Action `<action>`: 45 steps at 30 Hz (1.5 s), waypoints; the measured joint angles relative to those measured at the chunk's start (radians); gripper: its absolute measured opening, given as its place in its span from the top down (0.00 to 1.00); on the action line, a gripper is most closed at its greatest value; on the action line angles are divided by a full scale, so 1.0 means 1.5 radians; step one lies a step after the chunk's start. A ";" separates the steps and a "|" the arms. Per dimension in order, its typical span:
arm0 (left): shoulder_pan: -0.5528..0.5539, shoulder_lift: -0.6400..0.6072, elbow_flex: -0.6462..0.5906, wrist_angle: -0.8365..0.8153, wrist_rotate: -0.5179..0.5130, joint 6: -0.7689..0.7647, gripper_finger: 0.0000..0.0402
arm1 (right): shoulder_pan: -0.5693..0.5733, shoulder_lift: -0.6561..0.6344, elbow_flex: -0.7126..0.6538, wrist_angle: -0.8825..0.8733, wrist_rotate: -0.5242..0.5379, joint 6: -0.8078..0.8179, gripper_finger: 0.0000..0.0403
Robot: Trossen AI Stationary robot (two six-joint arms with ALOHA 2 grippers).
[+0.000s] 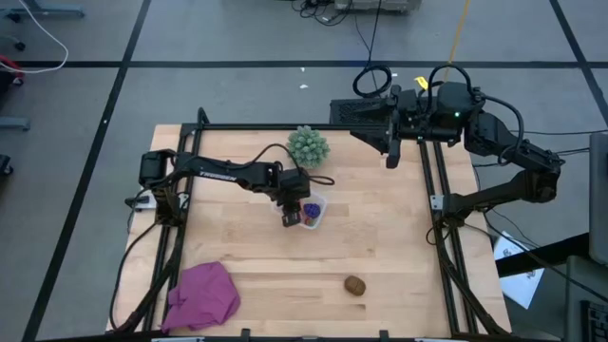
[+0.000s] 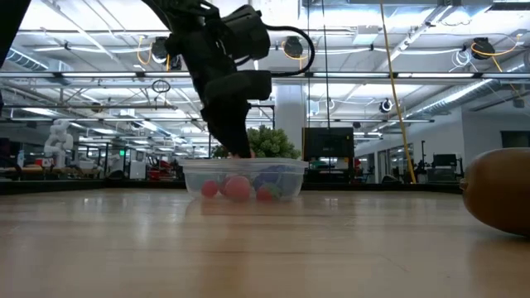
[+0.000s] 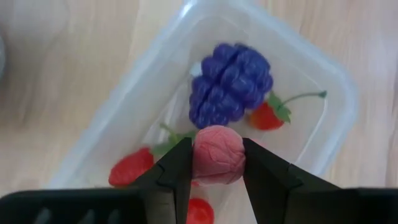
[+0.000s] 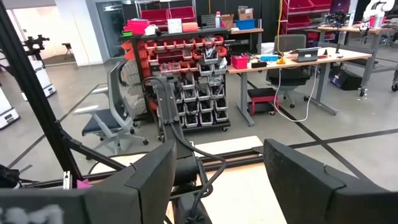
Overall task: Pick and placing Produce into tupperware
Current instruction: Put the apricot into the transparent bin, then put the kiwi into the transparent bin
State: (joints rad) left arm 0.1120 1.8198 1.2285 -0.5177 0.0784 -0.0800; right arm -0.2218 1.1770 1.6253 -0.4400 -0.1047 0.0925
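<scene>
The clear tupperware point(image 1: 319, 205) stands mid-table, just in front of the green spiky ball point(image 1: 309, 145). Inside it lie a purple grape piece point(image 3: 230, 84) and red berry pieces point(image 3: 266, 117) point(image 3: 130, 168). My left gripper point(image 3: 216, 144) reaches down over the tupperware point(image 2: 286, 178), shut on a pink berry piece point(image 3: 217, 158). A brown oval piece point(image 1: 354, 285) rests on the table near the front edge. My right gripper point(image 4: 217, 174) waits open and raised at the far right point(image 1: 391, 157), with nothing between its fingers. My left gripper pinches the pink berry piece by its two opposite sides point(image 3: 198, 155) between its two fingers point(image 3: 177, 174), near their free ends. The fingers slant steeply down from above. The piece hangs at about the tupperware's rim or higher, clear of the bottom.
A magenta cloth point(image 1: 201, 296) lies crumpled at the near left corner. The green spiky ball stands close behind the tupperware. Black frame rails point(image 1: 442, 190) run along the table's sides. Bare wood stretches between the tupperware and the brown oval piece point(image 2: 497, 190).
</scene>
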 joint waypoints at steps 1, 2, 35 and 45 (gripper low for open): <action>0.001 0.000 0.000 -0.002 0.000 -0.001 0.68 | 0.000 0.000 0.000 0.000 0.000 0.000 0.43; 0.001 0.000 -0.001 -0.004 0.000 -0.004 0.67 | 0.000 0.000 0.000 0.000 0.000 0.000 0.43; 0.023 -0.358 0.232 -0.267 -0.172 0.050 0.46 | 0.030 0.001 -0.008 -0.140 0.000 -0.035 0.43; -0.022 -0.522 0.232 -0.339 -0.181 -0.059 0.47 | 0.066 0.003 -0.196 0.097 -0.001 -0.102 0.43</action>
State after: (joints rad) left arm 0.0796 1.0364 1.5764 -1.0264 -0.1933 -0.1693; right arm -0.1233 1.1809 1.3311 -0.2951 -0.1059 -0.0598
